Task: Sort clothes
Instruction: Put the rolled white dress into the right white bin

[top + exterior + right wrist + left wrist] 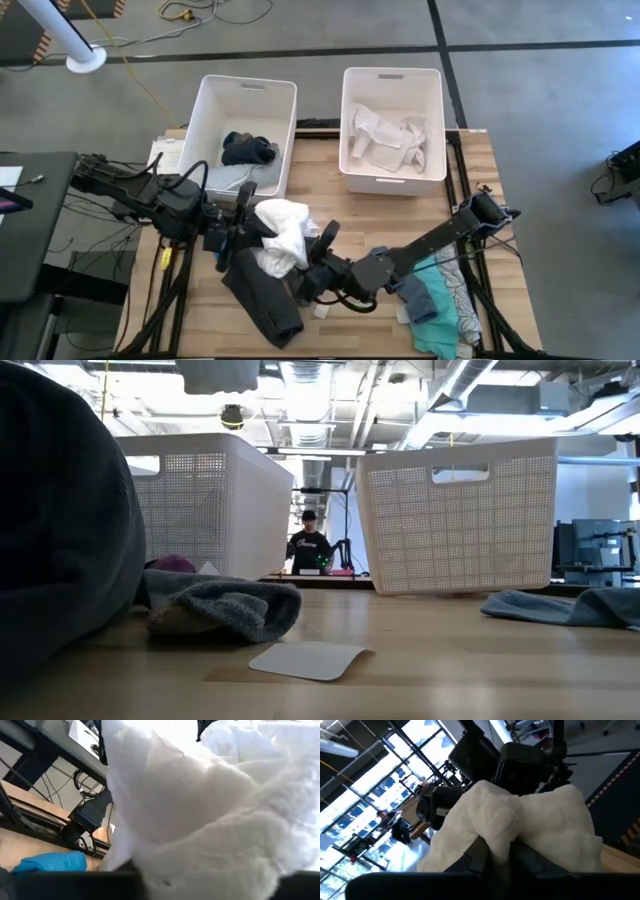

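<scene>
Between the two arms, mid-table toward the front, a white garment [285, 235] hangs bunched up w/ both grippers on it. Left gripper [240, 222] looks clenched on the fabric, which drapes over its fingers in the left wrist view [520, 827]. Right gripper [318, 250] is pressed into the same cloth from the other side; white fills its wrist view [210, 810], but I can't tell if it's clamped or just nosing in. Main risk imo: if both pinch and then pull apart, the garment stretches taut or tears out of one grip and drops on the dark garment [262, 300] lying under it. That one could also get snagged and dragged along, ending up in the wrong bin. White bin on the right [393, 178] already holds whites; left bin [205, 110] holds a dark piece [247, 149], so a mixed lift would spoil the sort. More clothes, teal and grey [440, 300], sit by the right arm's elbow and could get swept off the table [400, 215] edge when it swings.
</scene>
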{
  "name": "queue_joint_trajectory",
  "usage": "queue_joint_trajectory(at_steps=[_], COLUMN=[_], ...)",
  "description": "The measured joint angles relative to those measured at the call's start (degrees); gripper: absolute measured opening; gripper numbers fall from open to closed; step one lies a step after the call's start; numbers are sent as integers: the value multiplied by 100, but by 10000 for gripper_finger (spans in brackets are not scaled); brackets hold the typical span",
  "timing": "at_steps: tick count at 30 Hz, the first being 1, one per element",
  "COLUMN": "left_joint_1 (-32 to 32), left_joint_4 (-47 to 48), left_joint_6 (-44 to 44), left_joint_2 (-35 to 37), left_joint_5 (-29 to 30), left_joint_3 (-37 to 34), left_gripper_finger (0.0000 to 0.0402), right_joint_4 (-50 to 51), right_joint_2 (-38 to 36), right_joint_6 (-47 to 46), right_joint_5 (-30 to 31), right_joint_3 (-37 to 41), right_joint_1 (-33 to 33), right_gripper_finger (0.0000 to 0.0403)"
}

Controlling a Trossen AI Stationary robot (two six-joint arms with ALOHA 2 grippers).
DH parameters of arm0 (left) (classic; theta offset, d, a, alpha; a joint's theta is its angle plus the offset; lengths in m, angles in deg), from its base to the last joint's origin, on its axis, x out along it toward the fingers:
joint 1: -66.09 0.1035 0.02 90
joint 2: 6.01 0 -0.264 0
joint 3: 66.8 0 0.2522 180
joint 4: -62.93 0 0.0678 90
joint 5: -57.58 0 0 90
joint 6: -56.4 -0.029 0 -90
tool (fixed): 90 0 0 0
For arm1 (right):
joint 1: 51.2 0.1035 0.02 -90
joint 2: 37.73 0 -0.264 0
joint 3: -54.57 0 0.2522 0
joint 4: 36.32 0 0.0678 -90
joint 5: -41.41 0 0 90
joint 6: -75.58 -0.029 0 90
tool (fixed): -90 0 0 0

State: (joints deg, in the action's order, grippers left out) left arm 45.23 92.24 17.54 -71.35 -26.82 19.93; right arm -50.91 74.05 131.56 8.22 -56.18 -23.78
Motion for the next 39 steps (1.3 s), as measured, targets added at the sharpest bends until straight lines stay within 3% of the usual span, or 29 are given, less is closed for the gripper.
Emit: queue_joint_trajectory(at_steps=[2,4,9,21,32,39], left_joint_1=[-2,-2,-2,9,11,9], left_joint_4=[18,18,5,402,1392,1360], left_joint_6=[63,94,99,271,829,980], left_joint_2=[0,0,65,826,1253,1545], left_joint_5=[-45,-93,69,951,1116,1040], left_joint_3=[-6,-8,-18,-54,-48,-43], left_gripper_finger=[42,43,54,134,142,142], right_joint_4=[30,30,68,-85,-425,-402], right_joint_2=[0,0,0,-22,-26,-27], right_joint_6=[31,197,246,782,1471,1503], right_joint_5=[-80,-102,-36,674,1235,1349], right_joint_3=[0,0,0,-37,-42,-42], right_joint_1=[-6,-5,15,260,362,367], right_gripper_finger=[46,21,19,11,11,11])
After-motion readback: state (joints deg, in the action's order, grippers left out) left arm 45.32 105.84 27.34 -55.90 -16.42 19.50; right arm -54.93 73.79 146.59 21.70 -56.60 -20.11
